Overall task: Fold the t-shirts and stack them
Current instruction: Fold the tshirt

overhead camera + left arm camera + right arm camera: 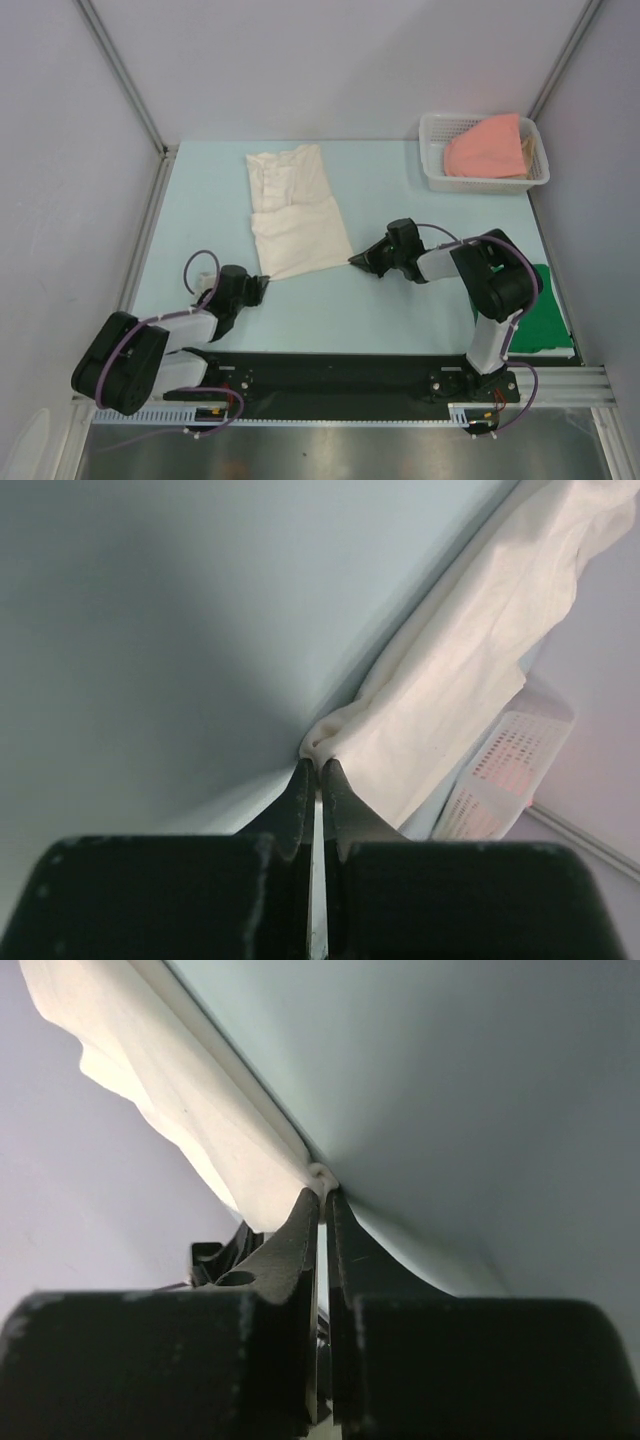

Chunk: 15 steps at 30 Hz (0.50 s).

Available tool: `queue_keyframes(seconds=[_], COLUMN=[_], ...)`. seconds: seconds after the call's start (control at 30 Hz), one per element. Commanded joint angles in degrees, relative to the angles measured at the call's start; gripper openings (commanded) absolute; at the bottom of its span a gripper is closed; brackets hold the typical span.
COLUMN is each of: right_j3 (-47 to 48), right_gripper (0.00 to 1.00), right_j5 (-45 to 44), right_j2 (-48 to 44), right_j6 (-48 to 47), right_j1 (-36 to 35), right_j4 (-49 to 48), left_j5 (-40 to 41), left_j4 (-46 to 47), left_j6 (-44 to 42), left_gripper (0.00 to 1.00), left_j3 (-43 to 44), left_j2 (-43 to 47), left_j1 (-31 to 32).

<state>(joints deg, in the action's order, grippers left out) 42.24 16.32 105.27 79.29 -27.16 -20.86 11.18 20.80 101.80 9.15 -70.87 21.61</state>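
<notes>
The cream-white t-shirt (295,215) lies partly folded in the middle of the table (400,200). The left gripper (262,283) is closed tight on its near left corner, and the right gripper (354,261) on its near right corner. The salmon-pink t-shirt (487,148) sits in the white lattice basket (432,150) at far right. The dark green t-shirt (548,320) lies partly hidden behind the right arm.

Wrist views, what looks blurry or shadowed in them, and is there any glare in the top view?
Left wrist: the fingers blur near the lens, a soft shadow darkens the table, the basket is out of focus. Right wrist: cream shirt washes out bright. Top: even light, mild sheen on the metal sill.
</notes>
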Motion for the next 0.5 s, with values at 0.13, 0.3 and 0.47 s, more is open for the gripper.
queue_keyframes(seconds=[0.13,0.3,0.47], right_j3=[-1.9,-7.07,-13.31], right_gripper=[0.0,0.0,0.0], right_j5=[1.26,1.09,-0.23], right_j2=[-7.0,-15.87,-28.51], right_j6=[-9.5,-8.54,-5.12], right_j1=[0.62,-0.7,-4.39], right_j4=[13.72,16.73,20.42], left_j5=[-1.42,-1.34,-0.9], left_j4=[-19.38,-33.4,-52.14], left_j6=[-9.95,-10.3,-9.17], left_gripper=[0.0,0.0,0.0], left_j3=[4.04,0.88,-0.18], left_j2=[11.09,26.9,44.47], left_j1=[-0.25,2.38,4.93])
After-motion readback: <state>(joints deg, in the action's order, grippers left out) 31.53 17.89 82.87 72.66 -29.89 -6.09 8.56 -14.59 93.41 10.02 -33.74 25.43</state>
